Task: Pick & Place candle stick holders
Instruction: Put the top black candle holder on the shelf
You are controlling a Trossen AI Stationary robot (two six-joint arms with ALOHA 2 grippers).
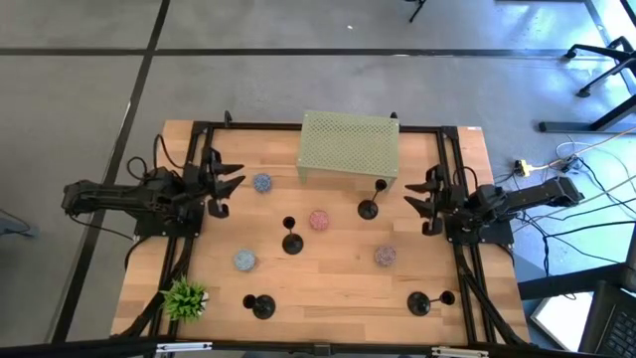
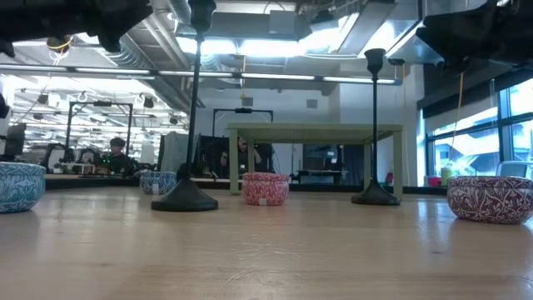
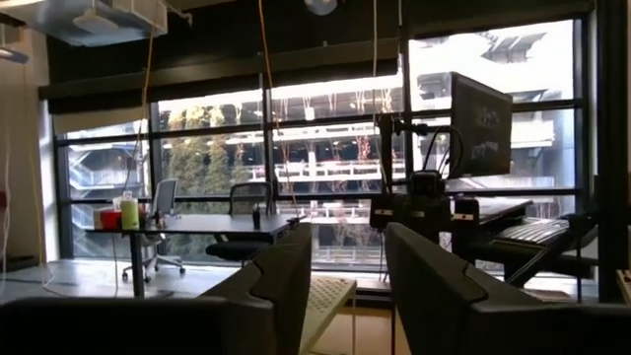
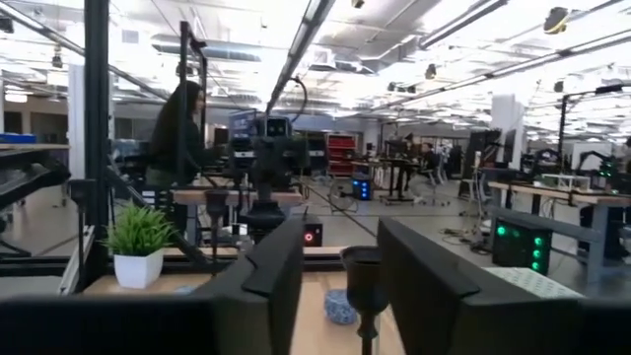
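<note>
Four black candle stick holders stand upright on their round bases on the wooden table: one near the middle (image 1: 291,242), one in front of the green mesh stand (image 1: 368,209), and two near the front edge (image 1: 262,306) (image 1: 418,303). Two of them show in the low view (image 2: 185,196) (image 2: 375,193). My left gripper (image 1: 231,189) is open and empty, raised at the table's left side. My right gripper (image 1: 413,206) is open and empty, raised at the right side. In the right wrist view a holder's cup (image 4: 362,268) shows farther off, in line with the gap between my fingers, not touched.
A green mesh stand (image 1: 349,147) is at the table's far middle. Small patterned bowls lie about: blue (image 1: 262,183), pink (image 1: 319,220), blue (image 1: 244,261), dark red (image 1: 386,257). A potted plant (image 1: 185,298) stands at the front left corner. A black frame borders the table.
</note>
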